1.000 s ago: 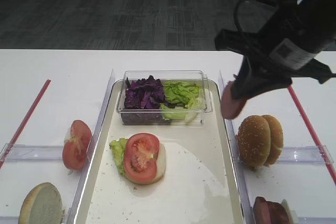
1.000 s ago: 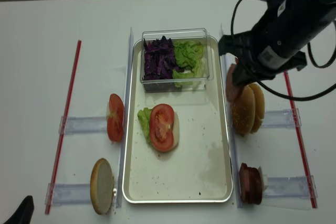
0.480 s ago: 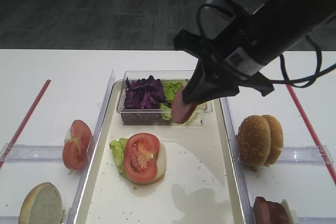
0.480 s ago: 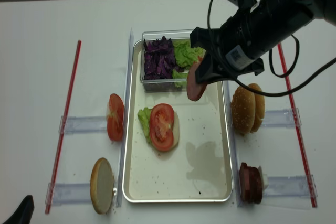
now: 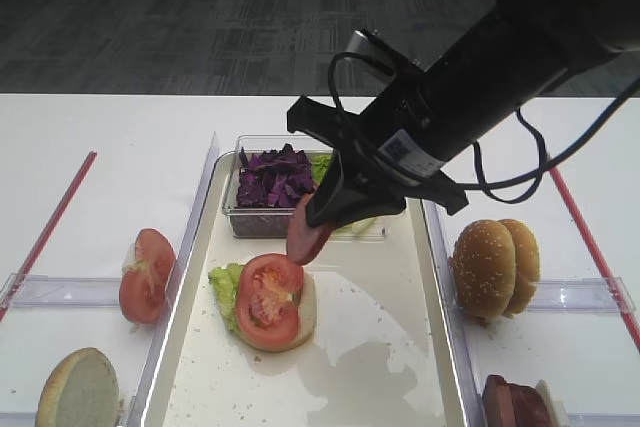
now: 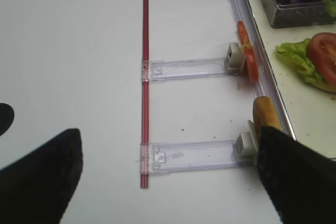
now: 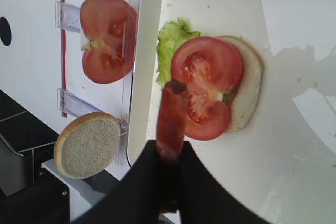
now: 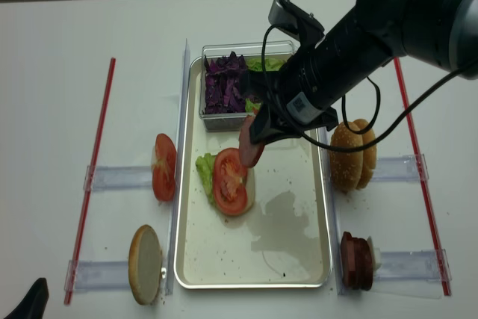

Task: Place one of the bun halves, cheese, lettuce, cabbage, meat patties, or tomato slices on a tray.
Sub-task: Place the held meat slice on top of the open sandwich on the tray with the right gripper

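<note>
Exterior high: the right gripper (image 5: pixel 318 215) is clamping a meat patty (image 5: pixel 305 232) edge-on above the tomato slice (image 5: pixel 268 293) on the tray (image 5: pixel 400 347).

Right wrist: the patty is hanging off-centre, so releasing risks it sliding off the stack.

Left wrist: the left gripper (image 6: pixel 157 177) is idling, jaws spread.

White tabletop (image 5: pixel 120 137) across the foreground, matte, evenly lit; soft shadows only. Beyond the far edge, dark grey carpet floor (image 5: pixel 250 17) with a faint tiled block pattern; no walls or windows visible. From the right wrist view, dark floor strip (image 7: pixel 16 124) past the table's edge.
</note>
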Controlling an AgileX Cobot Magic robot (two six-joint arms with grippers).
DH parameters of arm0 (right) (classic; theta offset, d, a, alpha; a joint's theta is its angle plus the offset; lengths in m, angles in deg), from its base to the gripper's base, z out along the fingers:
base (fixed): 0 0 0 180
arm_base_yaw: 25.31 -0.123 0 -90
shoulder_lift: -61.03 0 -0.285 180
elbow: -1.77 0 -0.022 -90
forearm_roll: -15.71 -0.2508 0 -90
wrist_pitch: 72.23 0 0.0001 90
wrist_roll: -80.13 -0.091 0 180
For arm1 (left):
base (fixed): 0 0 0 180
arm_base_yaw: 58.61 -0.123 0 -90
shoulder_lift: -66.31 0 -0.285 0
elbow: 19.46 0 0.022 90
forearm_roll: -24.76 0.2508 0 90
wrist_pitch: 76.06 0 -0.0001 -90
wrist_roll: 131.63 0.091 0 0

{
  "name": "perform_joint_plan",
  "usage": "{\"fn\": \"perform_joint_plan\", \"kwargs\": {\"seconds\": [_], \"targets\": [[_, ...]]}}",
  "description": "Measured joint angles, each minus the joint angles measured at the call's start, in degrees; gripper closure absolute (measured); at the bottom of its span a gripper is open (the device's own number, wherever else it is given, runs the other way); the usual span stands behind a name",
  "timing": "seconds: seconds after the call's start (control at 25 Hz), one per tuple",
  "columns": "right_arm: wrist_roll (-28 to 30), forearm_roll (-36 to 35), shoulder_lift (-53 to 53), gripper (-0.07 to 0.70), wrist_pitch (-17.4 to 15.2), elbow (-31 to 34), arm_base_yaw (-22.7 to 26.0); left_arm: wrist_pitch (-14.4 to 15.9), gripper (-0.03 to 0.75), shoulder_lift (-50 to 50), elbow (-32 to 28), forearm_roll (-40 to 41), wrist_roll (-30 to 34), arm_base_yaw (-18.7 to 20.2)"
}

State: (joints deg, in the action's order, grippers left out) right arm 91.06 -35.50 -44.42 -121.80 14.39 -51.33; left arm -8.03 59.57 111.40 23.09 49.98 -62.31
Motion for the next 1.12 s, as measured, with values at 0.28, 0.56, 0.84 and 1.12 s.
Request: {"fn": "perform_joint_plan", "kwargs": {"seconds": [0.28, 0.56, 0.84, 1.12], "targets": [[2.34, -2.70, -1.31, 0.531, 0.84, 0.00, 0.00, 0.00, 0.097, 0.00, 0.00, 0.00, 0.00, 0.00], [3.73, -4.28, -3.15, 0.531, 1.10, 0.00, 0.00, 0.00, 0.097, 0.00, 0.00, 0.00, 0.00, 0.00], [5.53, -5.61, -3.39, 0.531, 1.22, 0.00, 0.00, 0.00, 0.097, 0.00, 0.00, 0.00, 0.00, 0.00], [8.84, -8.99, -4.93, 0.531, 0.66, 0.00, 0.00, 0.00, 0.097, 0.00, 0.00, 0.00, 0.00, 0.00]]}}
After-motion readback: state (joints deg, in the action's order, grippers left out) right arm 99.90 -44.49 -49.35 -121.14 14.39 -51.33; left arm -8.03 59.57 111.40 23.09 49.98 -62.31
